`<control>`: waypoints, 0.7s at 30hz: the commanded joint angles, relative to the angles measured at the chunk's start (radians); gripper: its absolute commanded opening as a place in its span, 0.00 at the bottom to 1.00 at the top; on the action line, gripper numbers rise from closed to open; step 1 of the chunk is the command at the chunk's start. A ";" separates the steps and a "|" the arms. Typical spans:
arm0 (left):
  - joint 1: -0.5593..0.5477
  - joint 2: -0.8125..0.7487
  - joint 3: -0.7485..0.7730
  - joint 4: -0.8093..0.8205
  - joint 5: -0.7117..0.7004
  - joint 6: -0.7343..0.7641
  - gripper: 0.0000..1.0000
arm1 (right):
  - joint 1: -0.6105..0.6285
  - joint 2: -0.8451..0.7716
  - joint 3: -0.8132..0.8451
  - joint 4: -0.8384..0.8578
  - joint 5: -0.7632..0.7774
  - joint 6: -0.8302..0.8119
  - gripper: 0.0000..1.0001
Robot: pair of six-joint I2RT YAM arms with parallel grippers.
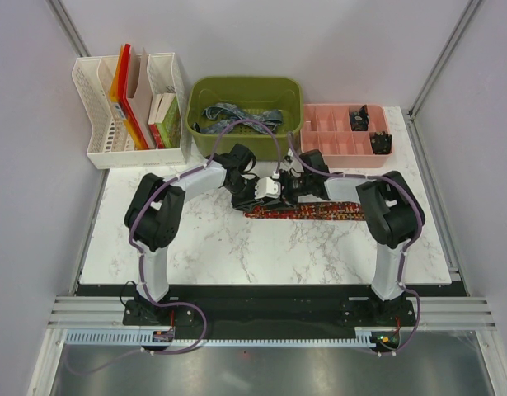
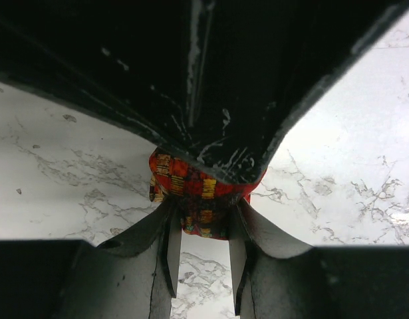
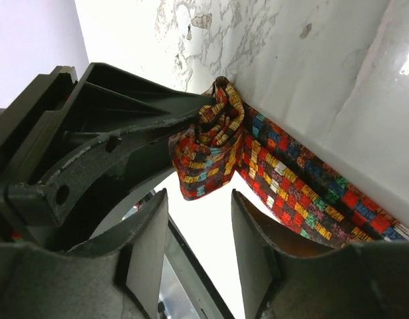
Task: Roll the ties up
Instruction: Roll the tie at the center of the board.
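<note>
- White file holder: stands at the far left corner of the marble table.
- Green bin: far centre, containing the blue-grey tie.
- Left gripper: fingers narrowly parted, pressed against both sides of the rolled end of the red patterned tie.
- Red patterned tie: the unrolled length lies flat at mid-table, running right from the roll.
- Right gripper: jaws wide apart, holding nothing; the roll sits just beyond its fingertips.
- Pink tray: far right.
</note>
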 commanded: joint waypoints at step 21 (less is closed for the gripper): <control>0.001 0.057 -0.021 -0.034 -0.063 -0.037 0.31 | 0.004 0.088 -0.054 0.196 0.037 0.096 0.11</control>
